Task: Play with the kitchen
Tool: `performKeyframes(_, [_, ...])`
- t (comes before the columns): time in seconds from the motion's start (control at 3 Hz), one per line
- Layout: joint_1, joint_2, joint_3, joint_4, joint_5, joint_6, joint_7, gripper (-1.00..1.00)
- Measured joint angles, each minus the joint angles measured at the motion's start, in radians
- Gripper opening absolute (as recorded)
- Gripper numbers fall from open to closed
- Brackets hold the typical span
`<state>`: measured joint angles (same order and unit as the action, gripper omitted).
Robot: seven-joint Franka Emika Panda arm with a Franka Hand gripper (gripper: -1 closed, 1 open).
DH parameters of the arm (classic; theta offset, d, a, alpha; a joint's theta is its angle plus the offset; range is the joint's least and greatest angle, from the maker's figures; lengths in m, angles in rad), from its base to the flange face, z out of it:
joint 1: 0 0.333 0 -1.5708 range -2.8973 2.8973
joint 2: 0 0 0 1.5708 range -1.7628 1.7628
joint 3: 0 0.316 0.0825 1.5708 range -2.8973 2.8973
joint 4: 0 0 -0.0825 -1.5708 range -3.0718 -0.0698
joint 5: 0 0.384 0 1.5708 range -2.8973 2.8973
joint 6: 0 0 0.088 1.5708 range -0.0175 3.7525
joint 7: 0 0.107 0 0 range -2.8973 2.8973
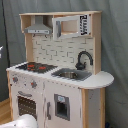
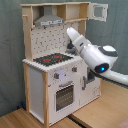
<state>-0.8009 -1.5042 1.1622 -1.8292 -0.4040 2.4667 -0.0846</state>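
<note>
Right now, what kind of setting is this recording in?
Probably a lab or test space, not a home. A toy kitchen stands on a wood floor before a plain grey curtain backdrop, and a robot arm reaches in over its countertop in the second exterior view.

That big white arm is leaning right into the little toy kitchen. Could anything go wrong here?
Possibly. In the second exterior view the arm reaches in over the sink, close to the tap and towards the back wall, so it could bump or scrape either. The microwave door hangs open above the arm and might be knocked if the arm rises. The hand shows only in that view, so I cannot be sure whether it touches anything.
</note>
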Motion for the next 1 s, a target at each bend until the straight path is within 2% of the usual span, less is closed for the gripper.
performKeyframes(0.33, [0.052, 0.001, 0.072, -0.013, -0.039, -0.015, -0.025, 1.00])
performKeyframes(1.0, [0.164, 0.003, 0.205, -0.101, -0.055, -0.014, -0.090, 1.00])
